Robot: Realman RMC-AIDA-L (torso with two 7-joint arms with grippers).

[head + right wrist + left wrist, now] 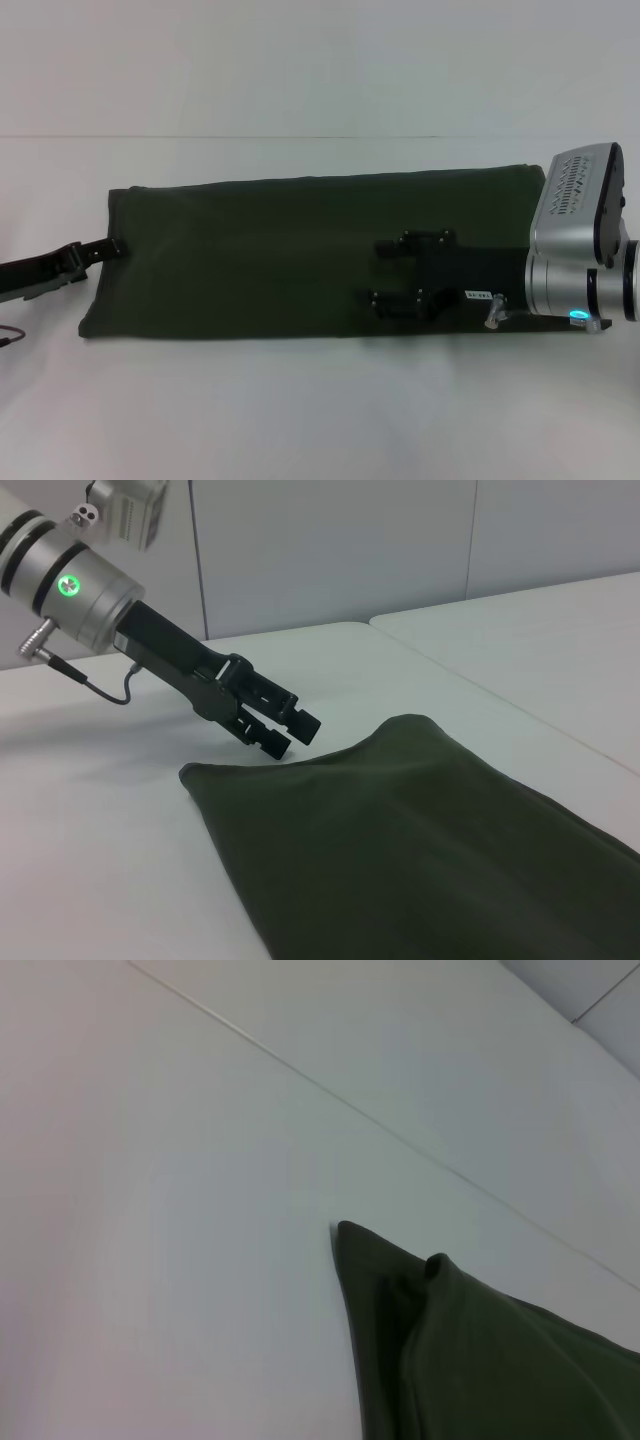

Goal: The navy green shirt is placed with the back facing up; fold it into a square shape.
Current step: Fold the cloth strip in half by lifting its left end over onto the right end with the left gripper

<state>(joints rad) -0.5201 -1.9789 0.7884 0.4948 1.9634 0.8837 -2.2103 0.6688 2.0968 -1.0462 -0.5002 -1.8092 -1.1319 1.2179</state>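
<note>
The navy green shirt [270,250] lies plain side up on the white table, folded into a long strip running left to right. My right gripper [382,272] is open over the strip's right half, one finger toward each long edge. My left gripper [115,247] is at the strip's left short edge, its tip just over the cloth. In the right wrist view the left gripper [290,733] shows a wide gap between its fingers, right at the edge of the shirt [420,850], which lies flat there. The left wrist view shows only a corner of the shirt [470,1360] with a small bump.
The white table [300,410] extends in front of and behind the strip. A seam line [250,137] runs across the table behind the shirt. A thin cable [8,335] lies at the far left edge.
</note>
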